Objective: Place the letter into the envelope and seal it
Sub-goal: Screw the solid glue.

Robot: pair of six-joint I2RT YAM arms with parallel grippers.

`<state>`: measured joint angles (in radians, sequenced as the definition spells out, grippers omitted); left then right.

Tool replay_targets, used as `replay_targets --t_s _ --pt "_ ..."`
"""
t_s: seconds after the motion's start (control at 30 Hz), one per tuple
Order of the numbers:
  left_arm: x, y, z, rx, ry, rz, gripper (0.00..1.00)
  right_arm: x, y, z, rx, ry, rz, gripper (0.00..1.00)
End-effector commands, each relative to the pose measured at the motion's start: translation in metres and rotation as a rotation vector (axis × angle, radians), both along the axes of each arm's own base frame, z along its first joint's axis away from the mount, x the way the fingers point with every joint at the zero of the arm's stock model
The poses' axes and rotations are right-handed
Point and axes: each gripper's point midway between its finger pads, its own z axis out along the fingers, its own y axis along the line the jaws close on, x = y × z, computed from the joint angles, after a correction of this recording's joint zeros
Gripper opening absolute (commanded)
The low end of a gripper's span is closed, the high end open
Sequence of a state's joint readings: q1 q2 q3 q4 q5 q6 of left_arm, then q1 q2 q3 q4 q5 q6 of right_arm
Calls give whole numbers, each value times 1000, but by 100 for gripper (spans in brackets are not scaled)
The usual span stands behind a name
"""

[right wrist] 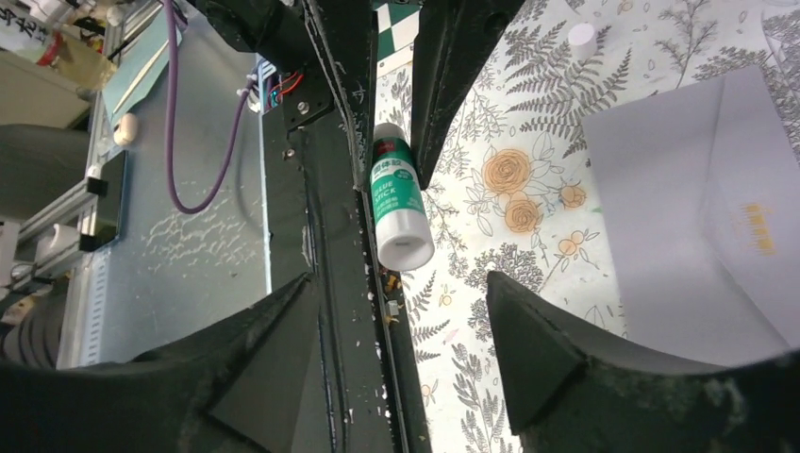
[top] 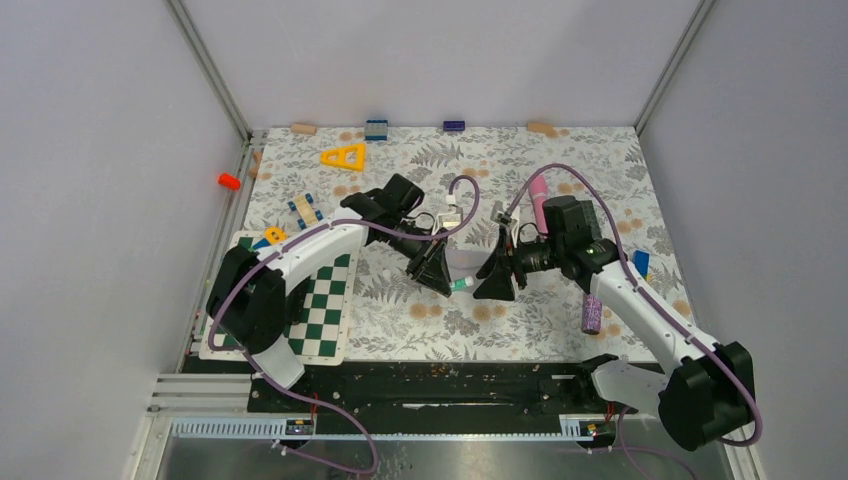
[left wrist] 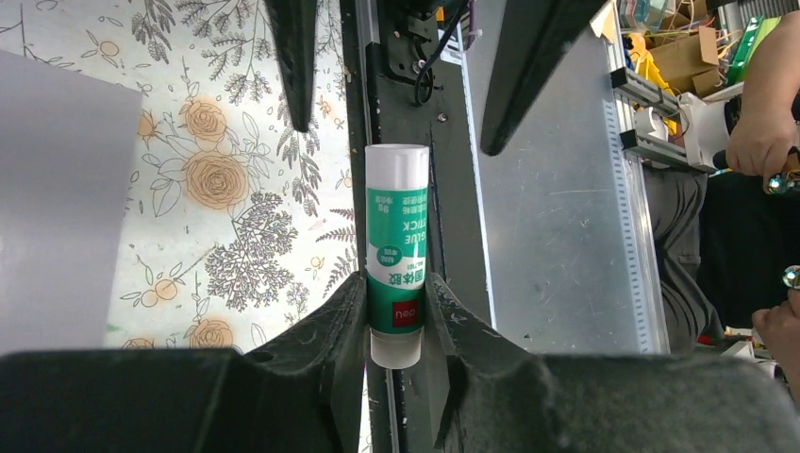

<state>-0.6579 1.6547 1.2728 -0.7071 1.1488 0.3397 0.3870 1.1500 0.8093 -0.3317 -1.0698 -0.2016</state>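
Note:
My left gripper (top: 440,280) (left wrist: 396,283) is shut on the lower end of a green and white glue stick (top: 463,284) (left wrist: 396,245) and holds it level above the table. The stick's white end (right wrist: 406,247) points at my right gripper (top: 495,285) (right wrist: 398,283). That gripper is open, its jaws wide apart just short of the end and not touching it. The grey envelope (right wrist: 698,217) (left wrist: 57,198) lies flat on the flowered table under the two grippers, flap side up. The letter is out of view.
A green and white checkered board (top: 325,310) lies under the left arm. A yellow triangle (top: 343,156), a pink tube (top: 539,200), a purple cylinder (top: 591,314) and small blocks lie around the table. The black base rail (top: 440,385) runs along the near edge.

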Motion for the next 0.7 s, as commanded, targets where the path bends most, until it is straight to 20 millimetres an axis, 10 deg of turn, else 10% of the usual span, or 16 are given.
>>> replay_targets --t_s 0.0,0.33,0.67 --pt "5 -2 30 -72 -63 -8 0 10 2 17 8 -71 -26 77" --pt "44 3 22 81 -457 201 0 40 17 18 1 713 -166 73" --pt "52 0 2 189 -622 225 0 46 20 10 16 797 -179 68"
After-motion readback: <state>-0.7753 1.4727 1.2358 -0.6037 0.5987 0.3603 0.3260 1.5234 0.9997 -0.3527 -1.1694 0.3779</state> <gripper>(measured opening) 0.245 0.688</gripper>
